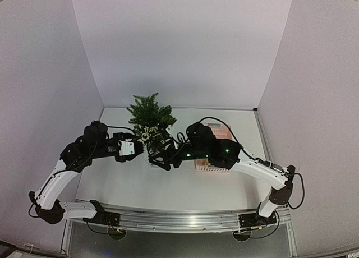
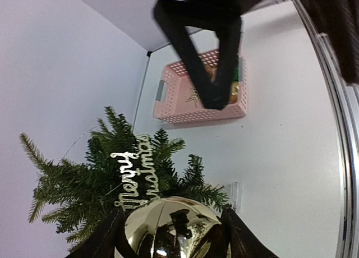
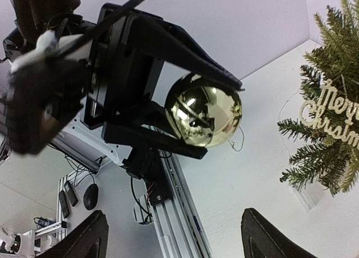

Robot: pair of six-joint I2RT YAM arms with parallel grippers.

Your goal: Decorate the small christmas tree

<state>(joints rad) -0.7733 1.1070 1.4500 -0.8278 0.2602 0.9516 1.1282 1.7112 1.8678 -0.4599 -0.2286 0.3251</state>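
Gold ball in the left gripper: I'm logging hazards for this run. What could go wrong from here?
The smooth gold ball, pinched in the left gripper, might slip and roll.
The open right gripper sits close by, so the arms could collide.
Pushing into the small christmas tree might dislodge its Merry Christmas sign.

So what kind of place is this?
Probably a robot lab test cell: plain white panels wall in the table, and the left arm and right arm mount on a metal rail.

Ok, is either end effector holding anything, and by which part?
The left end effector holds the gold bauble, pinched across its round body. The right end effector is open, empty.
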